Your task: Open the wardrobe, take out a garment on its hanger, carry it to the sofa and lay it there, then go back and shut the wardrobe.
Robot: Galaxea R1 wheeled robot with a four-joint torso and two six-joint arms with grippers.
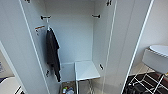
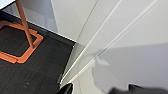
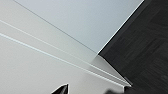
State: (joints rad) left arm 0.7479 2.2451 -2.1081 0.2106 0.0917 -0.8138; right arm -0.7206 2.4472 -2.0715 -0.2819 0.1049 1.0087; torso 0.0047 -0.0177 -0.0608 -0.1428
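Wardrobe (image 1: 75, 32), a tall white cabinet of flat panels, stands wide open in the head view, both doors swung outward. The left door (image 1: 15, 42) slants across that side of the picture; near its inner edge is a small orange mark or tag (image 1: 39, 27), too blurred for any writing to be read. Just right of it, a dark grey T-shirt (image 1: 53, 53) hangs limp from a thin white hanger (image 1: 48, 27) on the short black rail fitting (image 1: 45, 17) at the left wall; a matching black fitting (image 1: 96, 16) sits on the right wall. Right of the shirt's lower end is a low white shelf or box (image 1: 86, 70), and at the wardrobe's foot a container (image 1: 67, 89) with what may be small coloured items, though they are too smeared to name. The right door (image 1: 125, 45) leans outward, and past it stands a small white chair (image 1: 156, 57) on a thin white wire frame over dark carpet (image 1: 140, 83).

In the left wrist view, dark tips of the left gripper (image 2: 100, 89) show at the frame edge, close to a white wardrobe panel (image 2: 130, 37) whose lower edge meets the dark carpet; an orange metal frame with an upright post (image 2: 25, 32) lies well apart from it. In the right wrist view, dark tips of the right gripper (image 3: 87, 90) sit near another white panel (image 3: 37, 67) beside dark carpet. Both grippers are open, fingers apart, though just how far cannot be told, and nothing can be seen held in either.
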